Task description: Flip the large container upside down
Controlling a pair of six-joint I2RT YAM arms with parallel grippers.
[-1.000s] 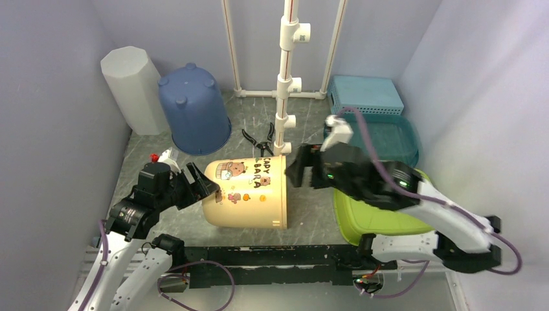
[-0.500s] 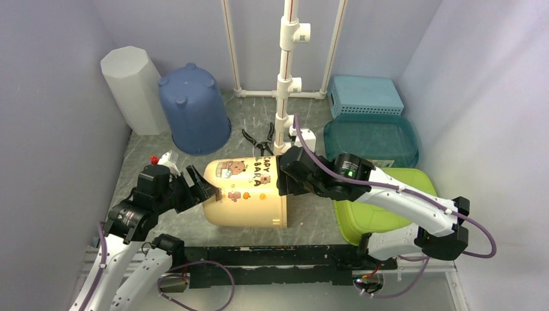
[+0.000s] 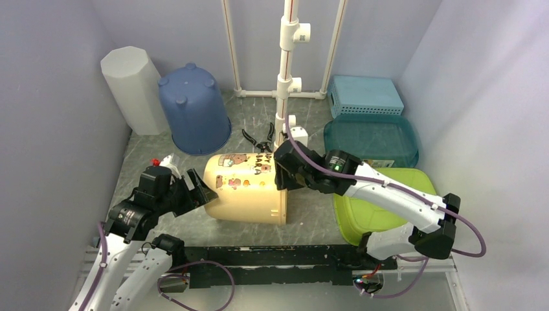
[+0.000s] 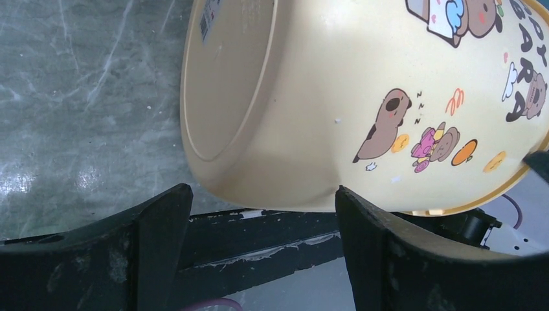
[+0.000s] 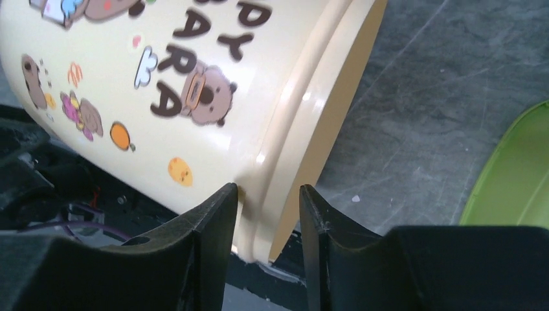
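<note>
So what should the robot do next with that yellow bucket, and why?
Probably close the right gripper on the bucket's rim. The yellow bucket lies on its side, and the rim sits between the open fingers. A firm hold would let that arm tip it over.

A cream cartoon-printed container [image 3: 249, 188] is lying on its side on the grey marbled surface [image 3: 311, 129], its mouth facing right. The right gripper [image 3: 283, 170] is reaching in at the container's rim; whether its jaws are closed there cannot be told from above. The left gripper [image 3: 197, 188] is sitting at the container's base end, jaws spread. Behind are standing an upturned blue bucket [image 3: 193, 109] and a white bin [image 3: 133, 89]; black pliers [image 3: 257, 142] are lying by the white pipe post [image 3: 286, 74].
</note>
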